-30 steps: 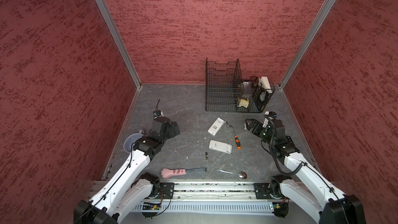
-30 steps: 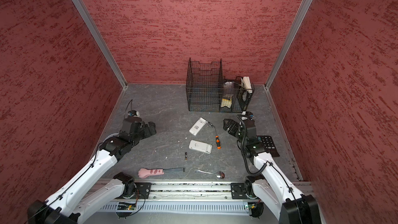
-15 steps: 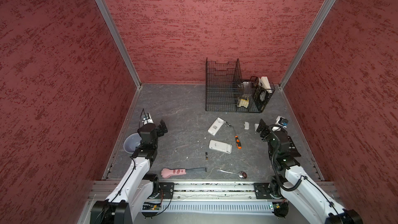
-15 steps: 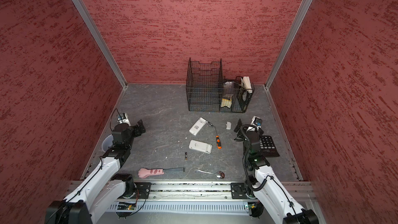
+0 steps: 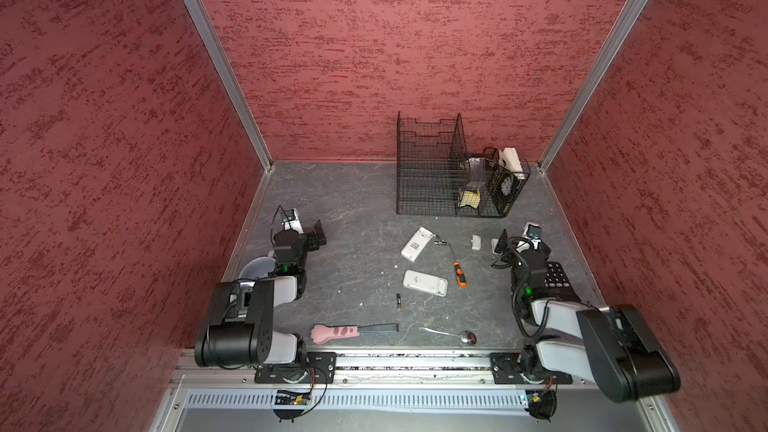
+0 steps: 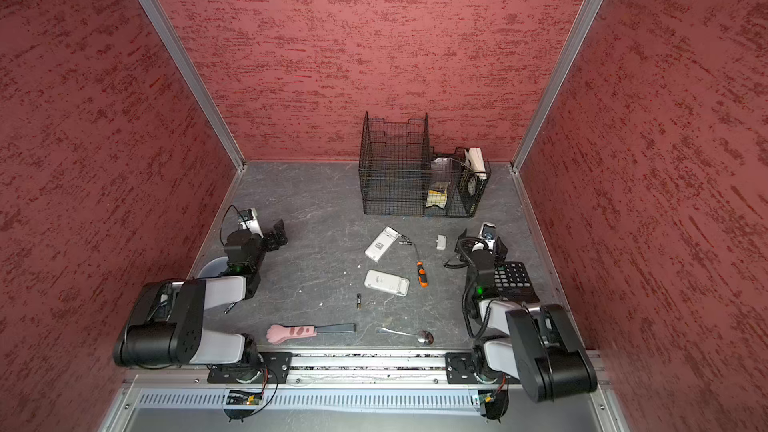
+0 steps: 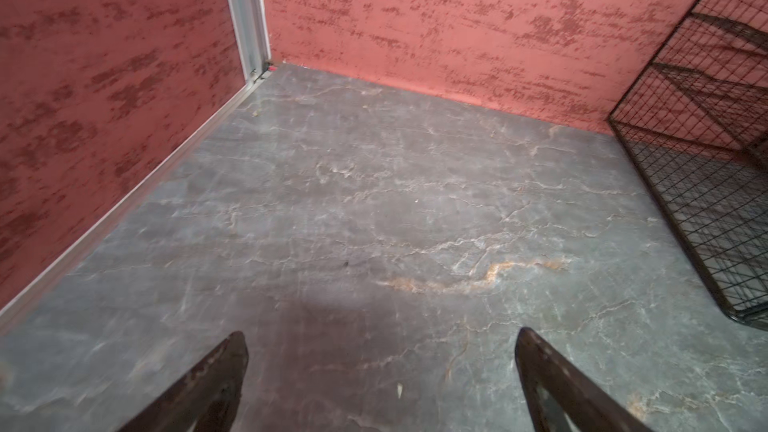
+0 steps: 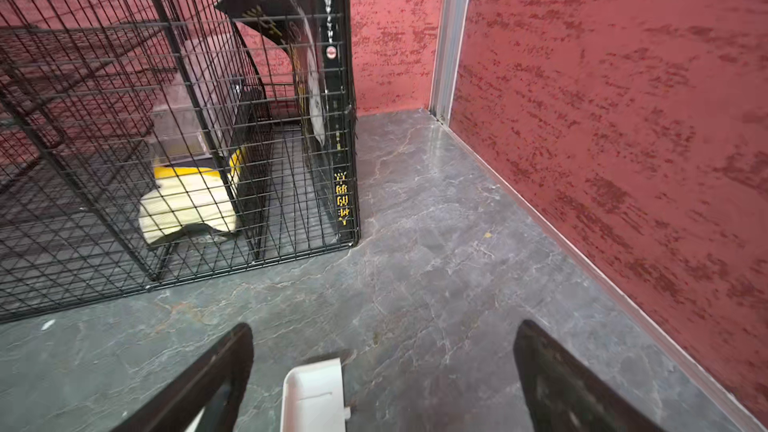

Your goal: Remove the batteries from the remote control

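Observation:
Two white remotes lie mid-table in both top views, one angled [image 5: 417, 243] with its far end open, the other flat [image 5: 424, 283]. One dark battery [image 5: 398, 300] lies nearer the front; small slim pieces [image 5: 439, 242] sit by the angled remote's open end. A small white cover [image 5: 476, 241] lies to the right. My left gripper [image 5: 316, 234] [image 7: 381, 334] hovers open over bare table at the left. My right gripper [image 5: 521, 243] [image 8: 384, 328] is open at the right, with another white cover [image 8: 313, 396] on the table between its fingers, untouched.
An orange-handled screwdriver [image 5: 459, 276] lies right of the remotes. A black wire basket [image 5: 436, 168] with books stands at the back. A calculator [image 6: 513, 280] lies under the right arm, a bowl [image 5: 257, 268] under the left. A pink paw tool [image 5: 334, 332] and spoon [image 5: 451, 333] lie in front.
Both arms have folded back toward the front rail. The right gripper has moved right, away from the remotes, uncovering the small white cover. Both grippers stay open.

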Tool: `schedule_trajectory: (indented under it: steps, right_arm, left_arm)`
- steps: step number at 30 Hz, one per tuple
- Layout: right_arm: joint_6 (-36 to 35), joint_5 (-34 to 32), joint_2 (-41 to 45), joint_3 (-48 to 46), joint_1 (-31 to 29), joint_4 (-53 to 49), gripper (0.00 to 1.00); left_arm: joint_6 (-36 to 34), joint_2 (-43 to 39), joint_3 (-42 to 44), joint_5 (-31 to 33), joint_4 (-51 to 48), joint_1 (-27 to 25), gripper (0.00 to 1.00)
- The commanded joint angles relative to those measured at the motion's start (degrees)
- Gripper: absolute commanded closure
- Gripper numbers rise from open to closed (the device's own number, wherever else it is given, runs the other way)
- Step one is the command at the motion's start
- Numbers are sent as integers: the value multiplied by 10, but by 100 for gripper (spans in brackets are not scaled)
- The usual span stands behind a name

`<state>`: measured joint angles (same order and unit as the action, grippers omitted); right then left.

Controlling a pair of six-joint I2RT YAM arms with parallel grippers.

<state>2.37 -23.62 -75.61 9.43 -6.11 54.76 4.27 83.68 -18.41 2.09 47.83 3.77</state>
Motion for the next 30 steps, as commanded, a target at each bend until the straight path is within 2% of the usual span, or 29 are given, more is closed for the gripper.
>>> schedule_trajectory:
  steps: [1,6,8,10,11,14,30]
  right_arm:
    - [-32,56,-30,38,20,86,1]
    - [1,106,-112,9,66,211,1]
    - [4,116,-144,3,75,257,1]
    - [9,127,-125,16,78,200,1]
    - [7,126,-134,21,78,207,1]
    - [9,119,-133,61,78,131,1]
    - [7,116,-133,60,78,134,1]
  left_arm:
    - [-10,38,19,-29,130,4,0]
    - [-14,41,13,-35,116,3,1]
    - [-16,37,-2,-18,82,-4,1]
    - [-20,41,-16,9,64,-15,1]
    - [-26,39,-24,18,44,-22,1]
    - [-41,42,-25,31,48,-38,0]
    - [-40,44,-28,18,45,-33,0]
